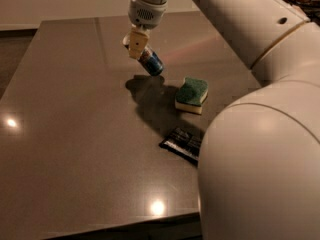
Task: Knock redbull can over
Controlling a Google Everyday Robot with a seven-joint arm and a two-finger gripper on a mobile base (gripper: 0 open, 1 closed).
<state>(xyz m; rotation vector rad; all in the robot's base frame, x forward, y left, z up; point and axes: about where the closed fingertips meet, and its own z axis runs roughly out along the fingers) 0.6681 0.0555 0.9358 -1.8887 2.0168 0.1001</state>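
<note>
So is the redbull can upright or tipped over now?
Tipped. The redbull can slants steeply, top end at the gripper, over the table. Cannot tell if it's fully down.

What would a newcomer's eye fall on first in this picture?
The slim blue and silver redbull can leans steeply at the far middle of the dark grey table, just below the tan gripper. The big white robot arm fills the right side, with a green and yellow sponge and a black packet beside it.

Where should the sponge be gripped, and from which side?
Grip the sponge across its shorter width, coming straight down: it lies flat, green face up, sides free. The end effector is at the tilted redbull can, beyond it.
</note>
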